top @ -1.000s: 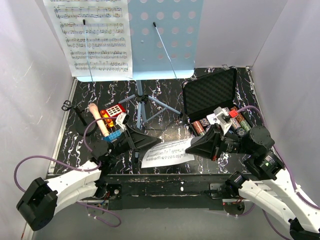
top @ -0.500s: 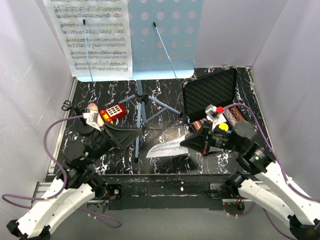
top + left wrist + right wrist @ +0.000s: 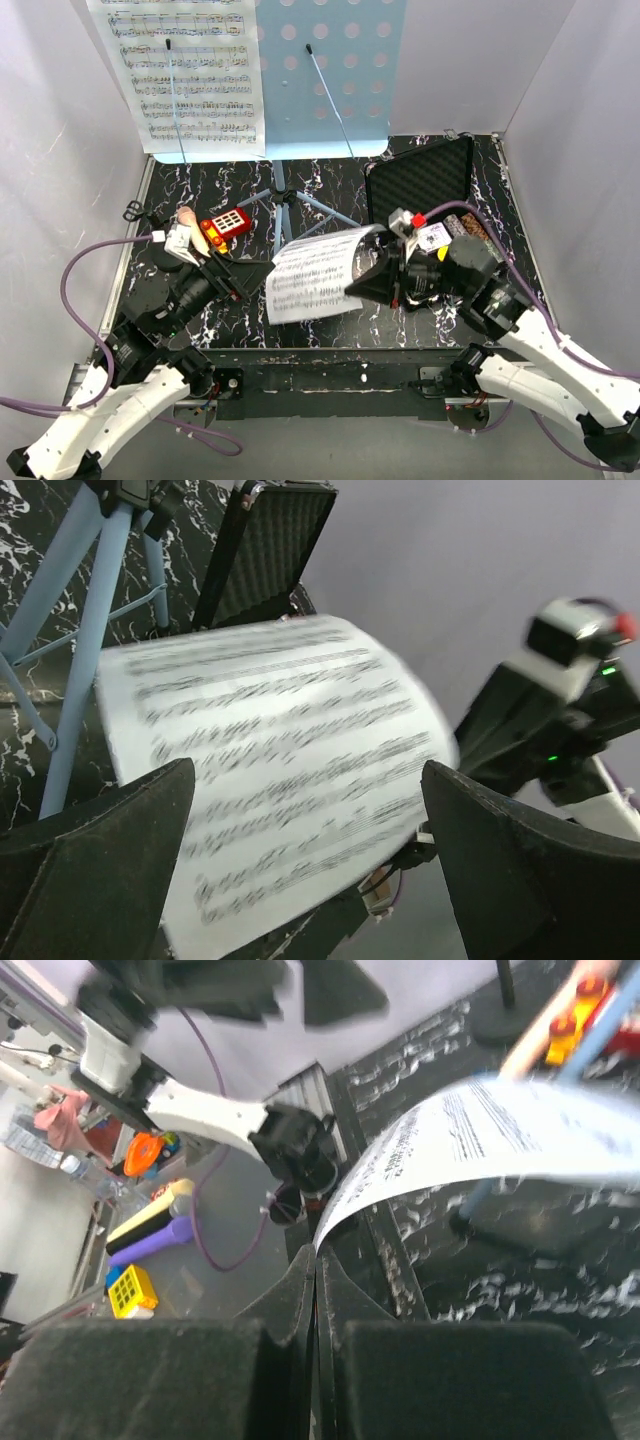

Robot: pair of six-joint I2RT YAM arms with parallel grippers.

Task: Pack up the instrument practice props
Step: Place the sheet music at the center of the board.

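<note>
Tabletop: black, white-veined marble-look surface (image 3: 200,185) is lying between plain pale walls.
Loose page: a white sheet-music page (image 3: 312,275) is hanging in the air between the arms, thin and limp, bowing into an arch.
Right gripper (image 3: 358,287): is pinching the page's right edge, its jaws pressed together on the paper.
Left gripper (image 3: 255,278): is standing spread wide at the page's free edge, its padded fingers (image 3: 100,850) on either side, gripping nothing.
Risk: the page is curling and wavering, so a close on the bow could crease it, tear it or miss the edge.
Music stand (image 3: 330,70): light-blue perforated desk on thin tripod legs, is carrying another page (image 3: 190,80).
</note>
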